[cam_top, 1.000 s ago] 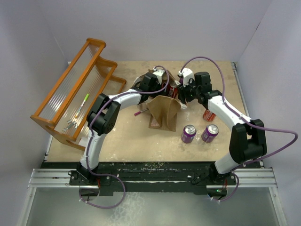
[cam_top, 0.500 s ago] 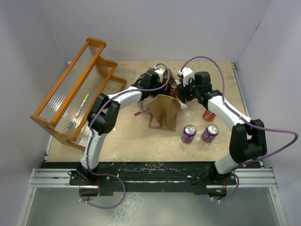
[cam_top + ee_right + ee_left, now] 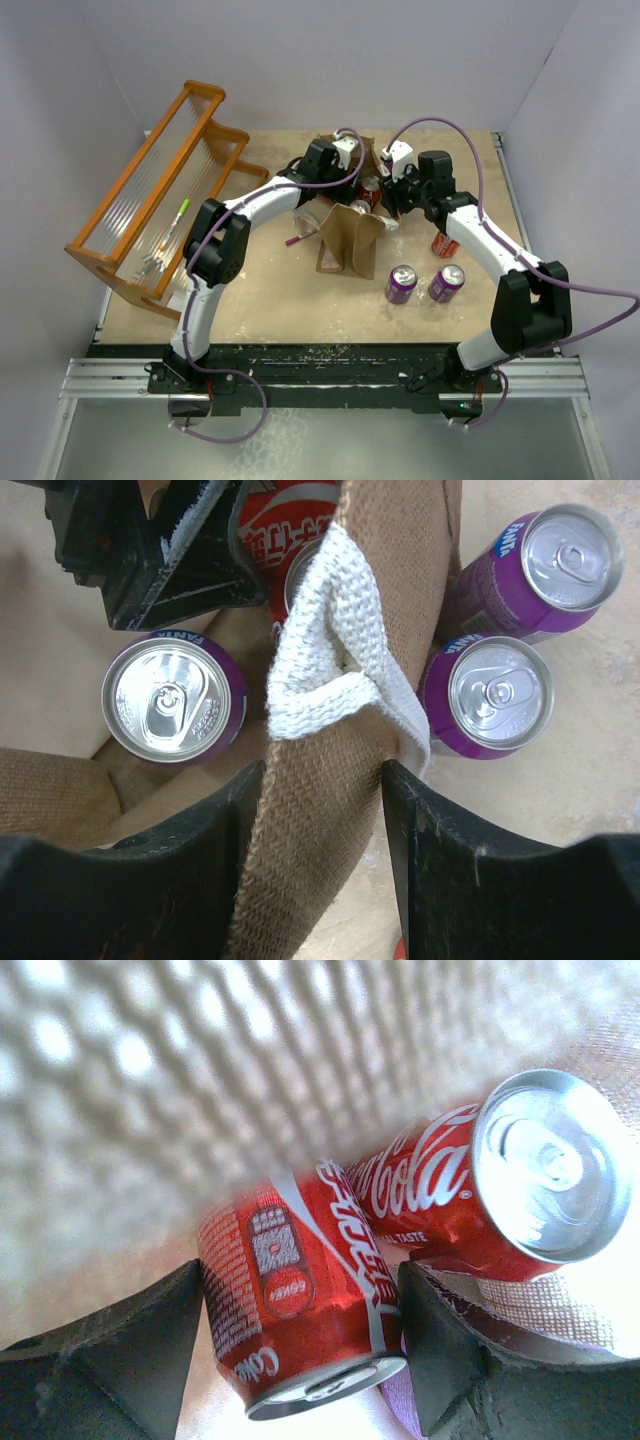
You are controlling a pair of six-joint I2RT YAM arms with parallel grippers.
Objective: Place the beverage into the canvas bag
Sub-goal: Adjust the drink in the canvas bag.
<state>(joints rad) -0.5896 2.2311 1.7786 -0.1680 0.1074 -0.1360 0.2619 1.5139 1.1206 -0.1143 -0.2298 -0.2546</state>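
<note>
Red cola can [image 3: 300, 1260] sits gripped in my left gripper [image 3: 300, 1295] inside the canvas bag [image 3: 395, 570] my right gripper [image 3: 322, 780] pinches open; next, I should let go.

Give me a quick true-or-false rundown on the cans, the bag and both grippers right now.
1. The left gripper has a red Coca-Cola can between its fingers. True.
2. The right gripper grips a purple Fanta can. False: it is closed on the wall of the canvas bag, beside the white handle.
3. Two purple Fanta cans stand upright on the table, outside the bag. True.
4. The orange slatted rack has cans in it. False: only a pen and small bits lie there.
5. A second Coca-Cola can lies beside the held one. True.
</note>
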